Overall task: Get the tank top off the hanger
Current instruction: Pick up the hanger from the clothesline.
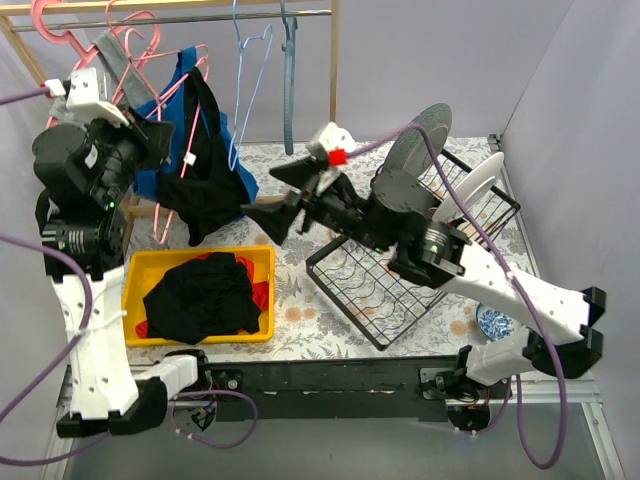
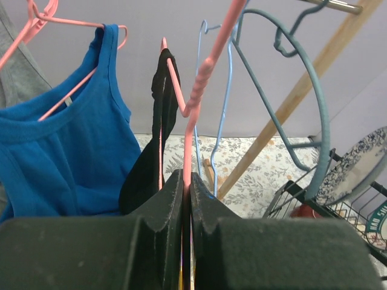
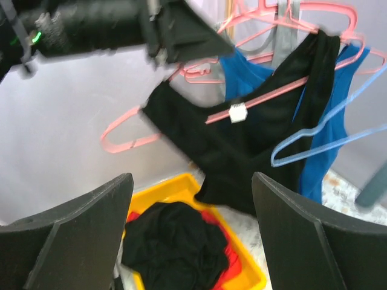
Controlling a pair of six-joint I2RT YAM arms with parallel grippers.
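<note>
Over our floral-print table (image 1: pixel 292 322), between plain lavender walls, the limp black tank top (image 1: pixel 205 190) hangs on a thin pink hanger (image 2: pixel 202 84). Our left gripper (image 2: pixel 186 181) is clamped on that hanger's wire. Our right gripper (image 3: pixel 192 181) gapes wide and empty, facing the fabric.

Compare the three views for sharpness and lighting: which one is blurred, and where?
Top external: even, soft light, mostly sharp, but the moving right gripper is blurred. Left wrist: the pink hanger is crisp, while the left gripper shut on it looks dark and soft. Right wrist: smeared overall, with the black tank top and the open right gripper both blurred.
</note>
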